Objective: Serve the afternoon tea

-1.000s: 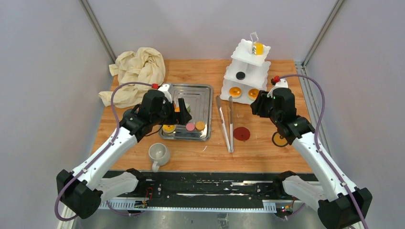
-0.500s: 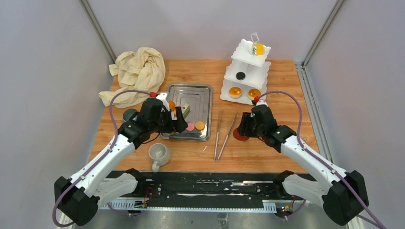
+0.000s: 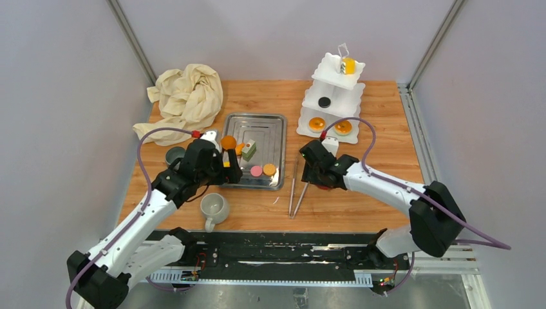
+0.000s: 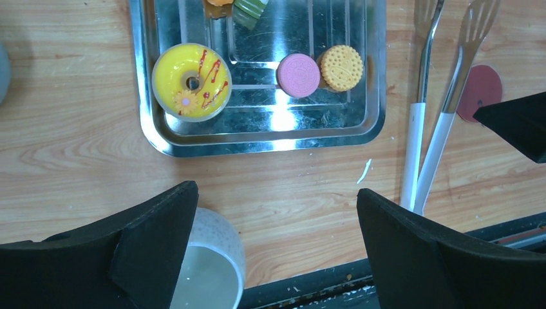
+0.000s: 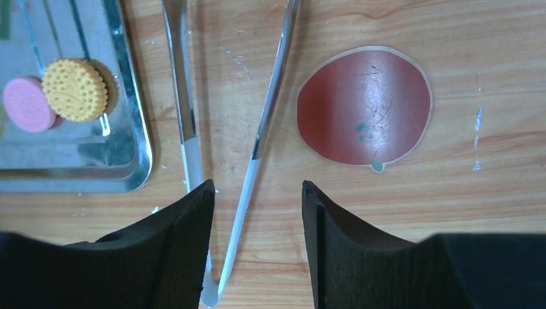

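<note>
Small round yellow iced cake: light, soft, sticky on top, easy to squash. Best taken gently by the sides. Sits in the near left corner of the shiny steel tray, just ahead of the left pincer, wide apart and empty. Farther off, right pincer apart around the white ends of the metal tongs.

The yellow doughnut cake is wearing red drizzle; a pink biscuit and a dotted orange biscuit are lying on the silver tray, over the wood-grained bench.

Grey mug half hidden behind the left arm
</note>
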Available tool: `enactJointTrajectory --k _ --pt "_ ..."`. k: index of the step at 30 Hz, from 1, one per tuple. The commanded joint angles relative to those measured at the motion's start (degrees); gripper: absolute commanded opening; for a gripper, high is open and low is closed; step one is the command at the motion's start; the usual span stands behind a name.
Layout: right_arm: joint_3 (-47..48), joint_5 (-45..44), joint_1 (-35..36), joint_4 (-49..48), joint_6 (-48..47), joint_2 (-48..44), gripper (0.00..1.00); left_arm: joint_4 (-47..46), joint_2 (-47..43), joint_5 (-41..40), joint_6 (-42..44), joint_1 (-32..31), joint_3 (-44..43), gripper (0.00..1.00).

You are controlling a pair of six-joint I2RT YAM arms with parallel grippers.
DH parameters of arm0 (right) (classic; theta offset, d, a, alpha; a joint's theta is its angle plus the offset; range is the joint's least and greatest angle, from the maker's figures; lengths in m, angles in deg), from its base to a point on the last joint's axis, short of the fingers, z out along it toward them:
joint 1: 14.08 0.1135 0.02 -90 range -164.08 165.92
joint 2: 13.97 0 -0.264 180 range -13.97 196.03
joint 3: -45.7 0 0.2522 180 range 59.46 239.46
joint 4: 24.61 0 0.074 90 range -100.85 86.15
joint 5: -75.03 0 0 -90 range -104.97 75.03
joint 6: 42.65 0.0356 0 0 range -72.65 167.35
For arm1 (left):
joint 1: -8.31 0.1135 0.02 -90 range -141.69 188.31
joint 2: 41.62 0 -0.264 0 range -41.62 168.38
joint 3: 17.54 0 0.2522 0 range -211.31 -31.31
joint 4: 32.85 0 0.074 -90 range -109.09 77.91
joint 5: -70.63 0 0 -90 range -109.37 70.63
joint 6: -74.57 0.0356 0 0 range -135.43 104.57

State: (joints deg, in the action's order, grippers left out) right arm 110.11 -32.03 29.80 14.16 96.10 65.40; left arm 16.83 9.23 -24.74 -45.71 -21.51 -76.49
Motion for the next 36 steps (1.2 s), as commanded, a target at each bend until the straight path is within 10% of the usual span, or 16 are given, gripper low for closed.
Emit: enactJointTrajectory --k 1,17,29,36 --pt "2.2 -4.7 1.3 6.1 8.2 4.0 0.52 0.8 -0.8 -2.1 -0.2 -0.2 -0.6 0.98" --pt "3.2 3.1 1.3 0.2 -1.9 12.9 0.23 0.8 6.1 -0.1 4.5 -0.2 -6.3 0.98" --pt "-4.6 2.3 1.2 -9.4 -3.8 0.6 0.56 -0.9 6.5 1.4 5.2 -0.2 -6.3 0.98" --pt "1.5 3.8 1.2 -8.1 -2.0 10.7 0.55 -0.9 6.5 1.9 5.8 -0.2 -6.6 0.98"
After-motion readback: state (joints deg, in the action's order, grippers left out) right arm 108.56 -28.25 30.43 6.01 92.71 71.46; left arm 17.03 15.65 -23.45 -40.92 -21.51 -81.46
